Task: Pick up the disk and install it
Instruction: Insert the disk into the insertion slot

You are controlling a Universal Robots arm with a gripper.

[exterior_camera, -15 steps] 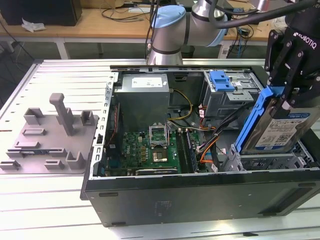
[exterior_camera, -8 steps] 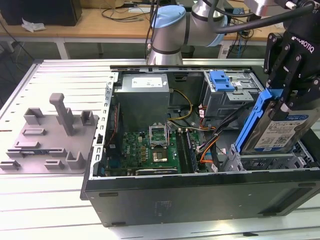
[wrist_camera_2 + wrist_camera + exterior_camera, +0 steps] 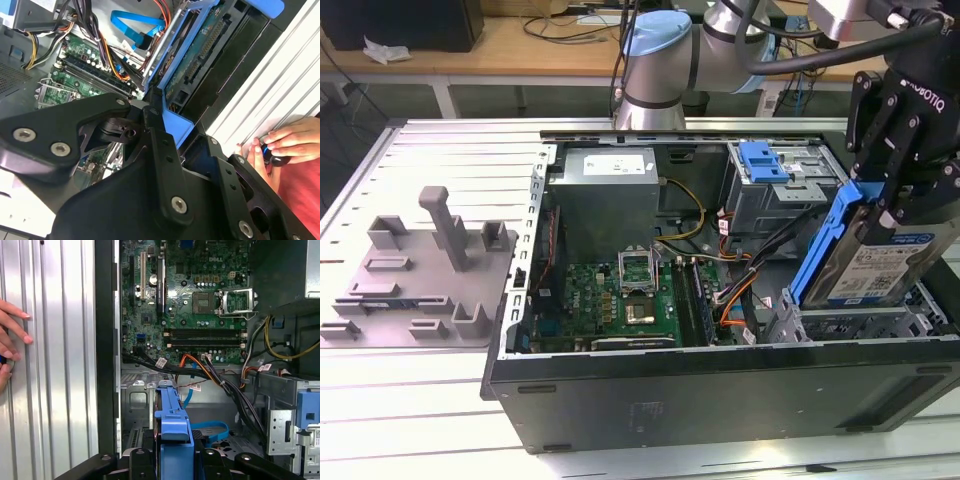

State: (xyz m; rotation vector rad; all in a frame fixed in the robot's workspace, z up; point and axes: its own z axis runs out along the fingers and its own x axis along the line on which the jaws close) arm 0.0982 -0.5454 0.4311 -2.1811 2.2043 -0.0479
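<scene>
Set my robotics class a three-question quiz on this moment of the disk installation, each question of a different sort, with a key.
1. True or false: the flat silver metal disk with a blue plastic frame already lies flat inside the open black computer case.
2. Pick one. The black gripper's fingers are: A) shut on the disk's blue frame B) open beside the disk C) shut on nothing.
3. Fill in: in the first wrist view, a person's hand rests on the ribbed grey ____.
Key: 1 false, the disk is held tilted on edge; 2 A; 3 table.
</scene>
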